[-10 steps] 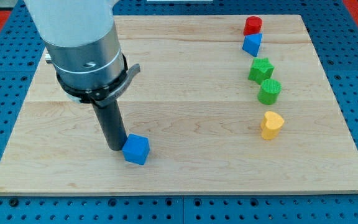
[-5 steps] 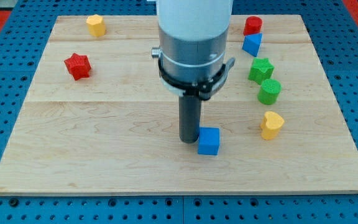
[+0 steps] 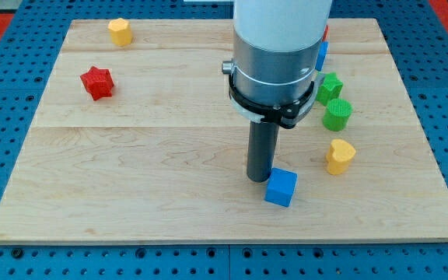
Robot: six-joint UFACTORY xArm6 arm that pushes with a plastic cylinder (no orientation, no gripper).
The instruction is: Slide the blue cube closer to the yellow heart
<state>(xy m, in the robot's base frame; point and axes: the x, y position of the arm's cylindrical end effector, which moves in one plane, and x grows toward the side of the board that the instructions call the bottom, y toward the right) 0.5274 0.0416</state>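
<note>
Blue cube [image 3: 281,187], touching my tip [image 3: 260,179], has slid right, now near the yellow heart [image 3: 339,156]; no fingers here.

Our arm's upper body runs off the view's top, so we cannot see where it is mounted. Its grey collar [image 3: 274,74] hides most of the blue block [image 3: 321,54] and nearly all of the red block [image 3: 325,32] behind it, shapes untellable, and covers the left edge of the upper green block [image 3: 331,85]
</note>
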